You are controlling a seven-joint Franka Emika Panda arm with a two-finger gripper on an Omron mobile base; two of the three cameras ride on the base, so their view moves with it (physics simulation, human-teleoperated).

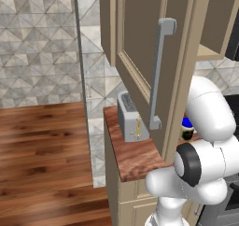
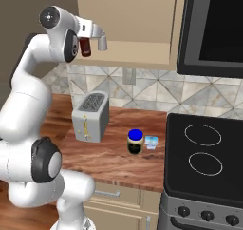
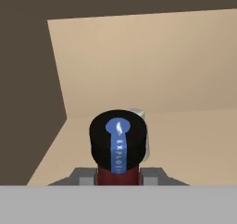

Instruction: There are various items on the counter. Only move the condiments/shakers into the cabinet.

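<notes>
My gripper (image 2: 87, 40) is raised at the open cabinet (image 2: 137, 24) and is shut on the dark red sauce bottle (image 2: 85, 48). In the hand view the bottle's black cap (image 3: 118, 142) with a blue strip rises between my gripper's (image 3: 118, 176) tips, in front of the beige cabinet floor (image 3: 185, 140). A pale grey shaker (image 3: 138, 113) stands inside the cabinet just behind the cap, mostly hidden by it. The cabinet door (image 1: 140, 47) with its long grey handle (image 1: 158, 71) hangs open over the counter (image 1: 135, 157).
On the counter (image 2: 109, 160) stand a silver toaster (image 2: 91, 116), a dark jar with a blue lid (image 2: 135, 141) and a small pale container (image 2: 151, 142) beside it. A black stove (image 2: 204, 158) adjoins the counter on the right, under a dark microwave (image 2: 213, 24).
</notes>
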